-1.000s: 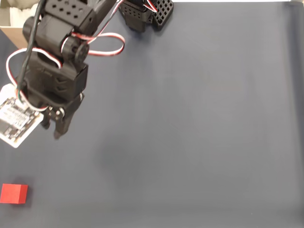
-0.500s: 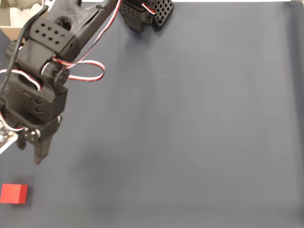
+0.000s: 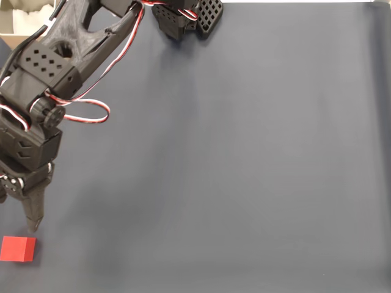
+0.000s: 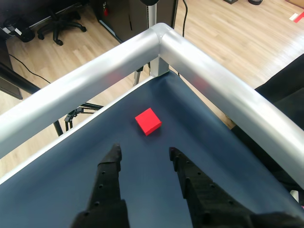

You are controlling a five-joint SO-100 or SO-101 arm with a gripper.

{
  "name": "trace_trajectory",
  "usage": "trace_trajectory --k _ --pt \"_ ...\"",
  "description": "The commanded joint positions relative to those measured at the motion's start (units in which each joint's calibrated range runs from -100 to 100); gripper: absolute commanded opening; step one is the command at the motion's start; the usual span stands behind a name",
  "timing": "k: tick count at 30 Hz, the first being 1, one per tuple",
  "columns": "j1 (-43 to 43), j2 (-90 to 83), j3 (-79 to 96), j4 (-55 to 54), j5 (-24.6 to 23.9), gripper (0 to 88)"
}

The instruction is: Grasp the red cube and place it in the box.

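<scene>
The robot arm point(image 3: 58, 67) reaches across a dark blue table mat point(image 3: 256, 159) toward the red cube point(image 3: 18, 249), which sits untouched at about 8 o'clock in the fixed view, near the mat's lower left corner. In the wrist view the gripper point(image 4: 145, 154) hangs with its 2 black fingers spread apart and nothing between them, and the red cube point(image 4: 147, 121) lies flat on the mat just beyond the fingertips, toward 12 o'clock and close to where 2 silver rails point(image 4: 209, 80) of the table frame meet. The fixed view shows 1 finger point(image 3: 33, 210) pointing down at the cube from 12 o'clock, near it but not touching.

The box point(image 3: 18, 18) shows as a tan wall and a strip of white lining at 11 o'clock in the fixed view, partly behind the arm and well apart from the cube.

By the look of it, the task is in its approach stage: no grasp has been made, and the cube is not lifted. Left to do are the final descent over the cube, the closing of the fingers on it, the carry across to the box, and the drop inside.
</scene>
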Motion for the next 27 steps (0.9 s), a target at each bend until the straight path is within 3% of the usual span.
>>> trace_trajectory --k 1,27 --pt "0.8 0.9 -5.5 -1.5 0.9 27.4" --pt "2.3 16.2 -17.7 -7.3 1.6 35.5"
